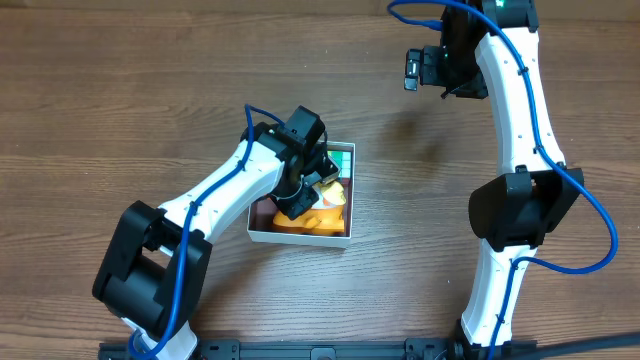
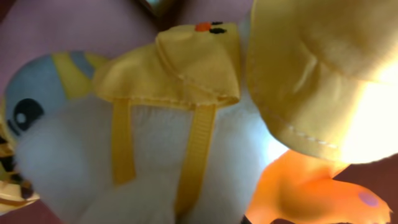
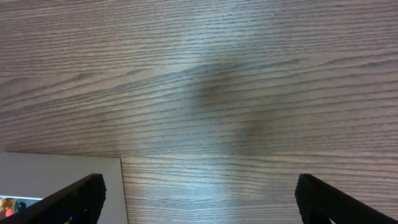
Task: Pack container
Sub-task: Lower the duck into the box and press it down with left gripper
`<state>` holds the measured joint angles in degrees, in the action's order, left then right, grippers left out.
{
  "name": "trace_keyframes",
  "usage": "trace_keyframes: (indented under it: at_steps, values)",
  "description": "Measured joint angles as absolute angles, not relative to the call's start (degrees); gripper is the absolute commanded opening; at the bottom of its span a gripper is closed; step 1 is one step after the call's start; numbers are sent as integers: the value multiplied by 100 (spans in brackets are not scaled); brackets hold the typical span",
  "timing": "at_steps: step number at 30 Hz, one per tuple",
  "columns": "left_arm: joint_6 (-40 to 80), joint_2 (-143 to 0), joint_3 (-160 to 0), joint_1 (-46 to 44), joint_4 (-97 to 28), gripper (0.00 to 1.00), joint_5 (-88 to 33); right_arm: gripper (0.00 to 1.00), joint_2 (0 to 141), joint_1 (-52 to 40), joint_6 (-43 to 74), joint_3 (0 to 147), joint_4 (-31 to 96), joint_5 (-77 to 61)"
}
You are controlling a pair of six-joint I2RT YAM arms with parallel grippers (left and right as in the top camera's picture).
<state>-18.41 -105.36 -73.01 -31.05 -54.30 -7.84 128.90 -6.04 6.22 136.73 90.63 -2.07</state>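
The container (image 1: 310,238) sits on the table (image 1: 120,100) a little left of centre, its thin white walls square to the view. The left arm comes up from the near-left corner and bends over it, so the left hand (image 1: 297,200) is down inside the box, over its middle, among the soft toys that fill it. From overhead the dark body of the hand covers its own fingertips, and the left wrist view shows no fingers at all, so I cannot tell whether it is spread or pinching something.

That wrist view is filled by a white plush toy (image 2: 155,155) very close to the lens. The toy wears a yellow hood with straps, and a separate orange toy lies at the lower right. A pale blue face with a dark eye (image 2: 28,112) shows at the left edge.

From overhead, yellow and orange plush lie against the near wall. A green piece (image 1: 341,155) lies in the far right corner of the box.

The right hand (image 1: 412,70) is well apart from the container, at the far right over bare wood. Its two dark fingers (image 3: 74,198) are spread wide with nothing between them. A pale flat panel (image 3: 62,177) shows at the lower left of the right wrist view; I cannot tell what it is.
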Motion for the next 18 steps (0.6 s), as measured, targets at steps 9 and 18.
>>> trace_keyframes:
  at_steps: [9, 18]
  values:
    - [-1820, -10471, -6779, -3116, -4611, 60, -808, 100, 12890, -604, 622, 13673, 9059, -204]
    - [-1638, -10624, -6713, -3030, -4386, 83, -532, 100, 12890, -604, 620, 13673, 9061, -204]
